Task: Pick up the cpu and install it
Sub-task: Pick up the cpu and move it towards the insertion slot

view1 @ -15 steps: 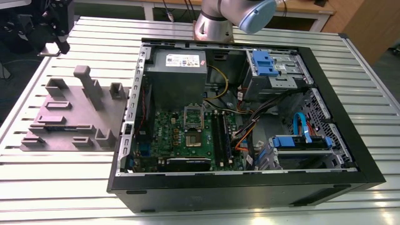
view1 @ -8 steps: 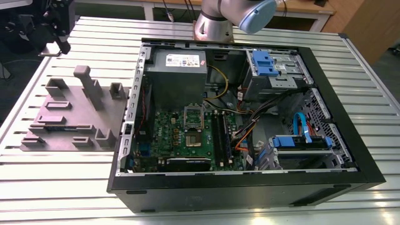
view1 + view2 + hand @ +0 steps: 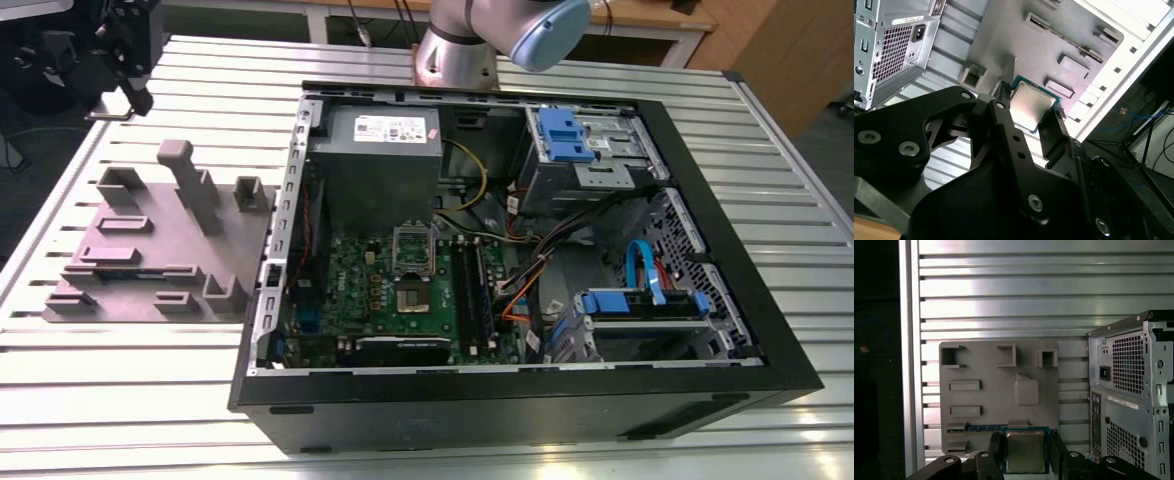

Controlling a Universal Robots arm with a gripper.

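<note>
There was one cpu (image 3: 1025, 452), one gripper (image 3: 1025, 456) with two black fingers (image 3: 995, 449), one grey moulded fixture plate (image 3: 999, 390) and one open computer case (image 3: 507, 400), all on a single slatted metal table (image 3: 134, 370).

Inside the case, the exterior view showed one grey power supply box (image 3: 380, 150) towards the upper middle of the frame. One motherboard (image 3: 400, 290) sat below it with a single open socket (image 3: 414, 243). Two blue drive carriers lay on the exterior view's right, one high (image 3: 567, 135) and one low (image 3: 643, 302). The fixture plate lay just beside the case on the exterior view's left.

In both wrist views the cpu sat directly between the two fingers. One finger pressed against each of two opposite edges, so the gripper was clamped on the chip. The chip was lifted clear of the plate, which lay behind it with several of its recesses in sight. The rear panel of the case stood off to one side of the plate.

The cpu's silvery top faced the wrist cameras, with its thin green rim showing around the metal. It was very nearly square, so it had no real long axis. In the first wrist view its gripped edges ran parallel to the fingers. In the second wrist view the cpu (image 3: 1033, 105) appeared turned, with one corner pointing towards the plate.
</note>
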